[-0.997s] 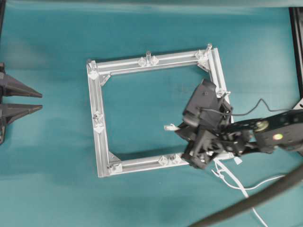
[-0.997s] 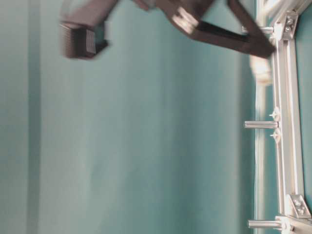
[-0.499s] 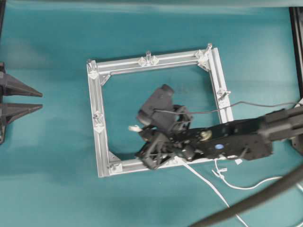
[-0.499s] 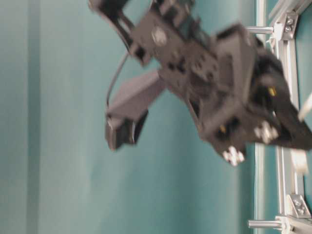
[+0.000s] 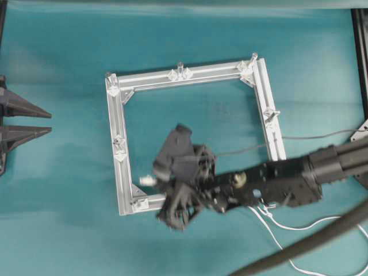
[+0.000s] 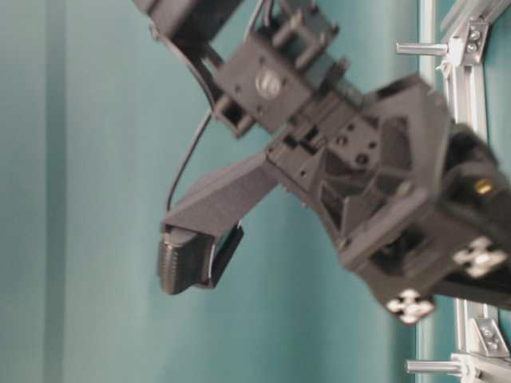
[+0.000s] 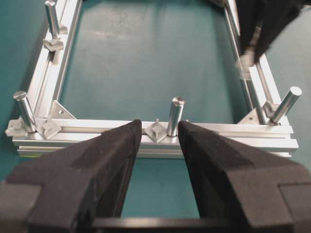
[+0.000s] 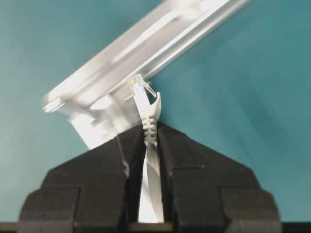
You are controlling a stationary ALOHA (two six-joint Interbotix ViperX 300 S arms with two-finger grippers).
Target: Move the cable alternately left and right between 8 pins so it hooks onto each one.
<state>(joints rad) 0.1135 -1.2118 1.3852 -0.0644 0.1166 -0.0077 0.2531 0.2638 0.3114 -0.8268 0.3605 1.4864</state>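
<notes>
White and thin, the flexible cable ran up between the pads of the right claw, which was clamped on it just behind the small clear plug. The plug stuck out ahead of the fingertips, so the cord's long axis lay along the claw's own pointing direction. In the overhead view that claw sat over the near-left corner of the square silver aluminium frame, with the plug poking out toward the left rail. Behind the wrist the cord trailed off to the right, crossed the near rail and lay in loose loops on the teal desk.

One of the small upright metal pins stood on the left rail, farther away than the plug and to its left; another pin marked the near-left corner, close beside the claw. I judged that the coming move hinged on which side of that left-rail post the cord passed, because the plug led and the slack followed from the right. Whether any pin was already hooked could not be told from these views.

The left claw had its dark foam pads wide apart, holding nothing, well off to the left of the frame. Its wrist camera looked straight at a mid-rail pin. The right arm was far nearer the work.
</notes>
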